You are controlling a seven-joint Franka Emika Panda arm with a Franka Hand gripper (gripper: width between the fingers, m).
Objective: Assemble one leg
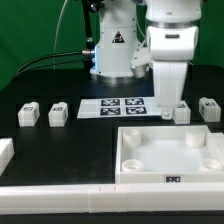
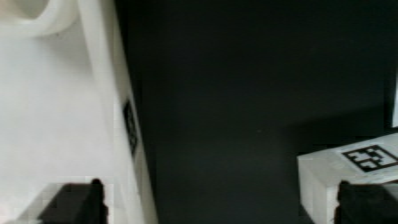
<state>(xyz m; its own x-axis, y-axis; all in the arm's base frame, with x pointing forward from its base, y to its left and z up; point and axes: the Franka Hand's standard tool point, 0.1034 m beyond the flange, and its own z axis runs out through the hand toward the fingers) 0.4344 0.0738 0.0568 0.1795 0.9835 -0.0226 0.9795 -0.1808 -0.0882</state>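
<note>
Several small white legs with marker tags stand on the black table: two at the exterior view's left (image 1: 28,114) (image 1: 58,113) and two at its right (image 1: 182,112) (image 1: 209,108). My gripper (image 1: 167,108) hangs low just beside the nearer right leg, behind the large white panel (image 1: 170,152). In the wrist view my gripper (image 2: 217,205) is open with its jaws wide apart and only bare black table between them. One fingertip (image 2: 71,203) is over the panel's edge (image 2: 54,120). The other fingertip is at the tagged leg (image 2: 365,160).
The marker board (image 1: 125,105) lies flat behind the panel. A long white rail (image 1: 100,195) runs along the front edge, with a white block (image 1: 5,152) at the exterior view's left. The robot base (image 1: 112,50) stands at the back.
</note>
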